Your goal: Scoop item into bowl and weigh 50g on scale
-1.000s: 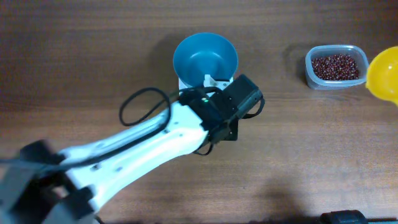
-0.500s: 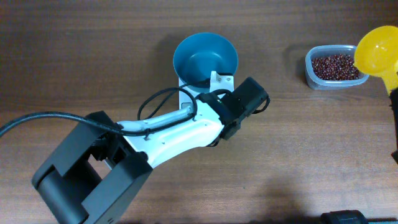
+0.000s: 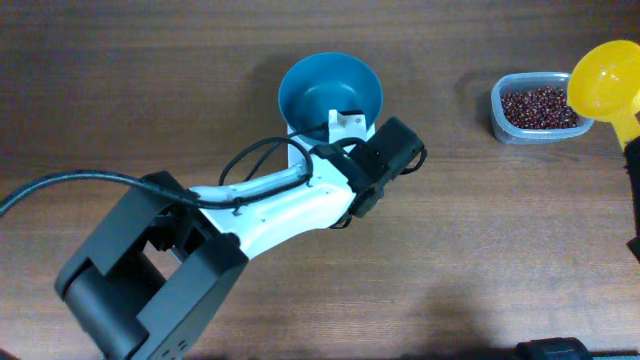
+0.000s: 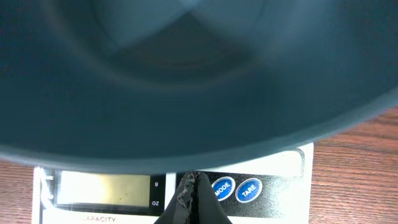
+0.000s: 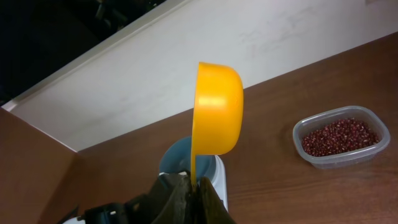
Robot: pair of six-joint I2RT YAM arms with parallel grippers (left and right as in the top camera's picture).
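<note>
- While one round, deep blue plastic bowl (image 3: 300,85) is seated on one small white square kitchen scale (image 4: 277,163), its rim is carried out past the scale's top. In the left wrist view, one grey LCD display (image 4: 102,188) and two round blue buttons (image 4: 222,188), marked MODE and TARE, are left showing below that rim.
- One clear rounded-rectangular plastic tub (image 3: 535,138) is counted, well apart from the bowl to the right, and the small dark reddish-brown beans (image 3: 540,107) are held in it as a loose layer.
- One yellow plastic scoop (image 3: 603,75) is seen, and its handle is clamped by the right gripper (image 5: 196,196). The cup is turned on its side in the right wrist view, and from overhead the tub's far right corner is overlapped by it.
- Two arms are counted.
- The left gripper (image 4: 193,186) is drawn closed to a single point, with its fingertips pressed together. It is placed over the scale's front panel, between the display and the MODE button, and contact cannot be told.
- A band of bare brown wooden table (image 3: 440,200) is left between bowl and tub, and a wider stretch is left to the bowl's left.
- The tub is set near the right edge of the overhead view, and the right arm (image 3: 635,190) is cut off by that edge.
- The near side of the bowl is crowded by the white and black left arm (image 3: 280,210).
</note>
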